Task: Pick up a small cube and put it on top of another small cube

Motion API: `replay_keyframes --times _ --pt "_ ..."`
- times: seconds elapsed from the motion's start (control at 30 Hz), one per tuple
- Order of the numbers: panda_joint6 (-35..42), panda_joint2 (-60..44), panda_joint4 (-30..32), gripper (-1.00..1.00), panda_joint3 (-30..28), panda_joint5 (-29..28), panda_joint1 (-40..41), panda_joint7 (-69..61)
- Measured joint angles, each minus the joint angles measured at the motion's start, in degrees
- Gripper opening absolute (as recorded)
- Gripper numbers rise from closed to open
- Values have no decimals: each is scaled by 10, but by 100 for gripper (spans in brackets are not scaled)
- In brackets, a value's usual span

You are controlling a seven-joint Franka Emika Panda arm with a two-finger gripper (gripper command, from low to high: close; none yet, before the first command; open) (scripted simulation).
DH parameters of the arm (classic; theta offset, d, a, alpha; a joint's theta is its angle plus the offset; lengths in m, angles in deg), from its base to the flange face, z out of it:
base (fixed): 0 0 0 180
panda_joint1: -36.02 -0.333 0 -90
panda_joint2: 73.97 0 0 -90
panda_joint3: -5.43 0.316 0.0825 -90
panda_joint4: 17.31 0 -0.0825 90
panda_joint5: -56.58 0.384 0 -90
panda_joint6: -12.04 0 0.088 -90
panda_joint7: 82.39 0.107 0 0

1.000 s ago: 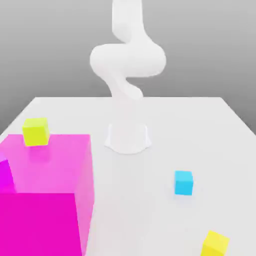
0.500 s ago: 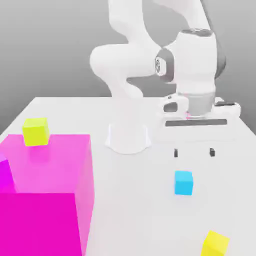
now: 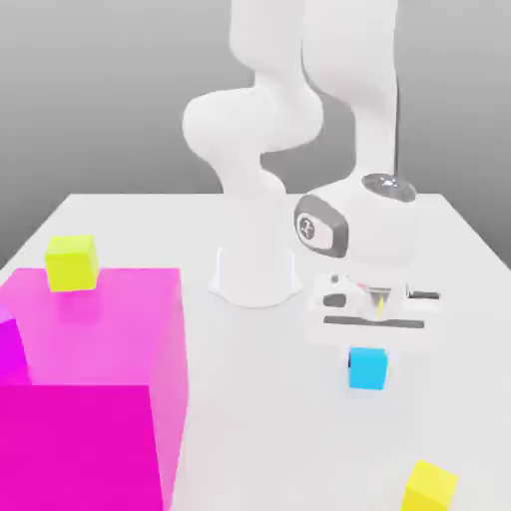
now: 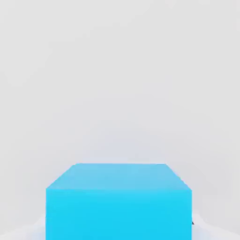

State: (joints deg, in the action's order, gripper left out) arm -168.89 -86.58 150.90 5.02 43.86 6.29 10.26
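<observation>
Judging by the gripper (image 3: 368, 344) pinching the cyan cube (image 3: 367, 367) on the table (image 3: 250, 399), lifting and stacking onto the golden-yellow cube (image 3: 430, 486) remain.

Big translucent magenta block (image 3: 95, 389) takes up the near corner of the white table (image 3: 250, 419) on the exterior view's left; nothing passes there at table level. Small lime-yellow cube (image 3: 72, 262) sits on top of it, near its back edge. White robot base (image 3: 255, 274) blocks mid-table at the back. Hand hangs low right over the small cyan-blue cube (image 3: 367, 367) (image 4: 119, 201), so no way in from above. Bare table betw. magenta block and cyan cube, and betw. cyan cube and small golden-yellow cube (image 3: 430, 486), well apart.
</observation>
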Motion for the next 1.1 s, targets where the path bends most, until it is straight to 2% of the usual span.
replay_keyframes --times 0.07,0.13,0.2,0.27,0.37,0.57,0.9,0.97,1.07,1.1 --pt "26 31 6 -100 36 17 33 -14" --pt "58 71 14 -100 80 66 63 -49" --pt "91 112 21 -100 93 119 57 -87" --pt "125 154 29 -100 88 146 44 -105" --pt "166 162 -3 -100 80 126 54 -113" --pt "233 102 -123 -100 70 80 84 -156" --pt "338 5 -329 -100 63 97 126 -296" --pt "336 -22 -355 -100 61 100 132 -313" --pt "289 -79 -366 -100 56 90 131 -311" --pt "278 -91 -367 100 53 88 129 -310"
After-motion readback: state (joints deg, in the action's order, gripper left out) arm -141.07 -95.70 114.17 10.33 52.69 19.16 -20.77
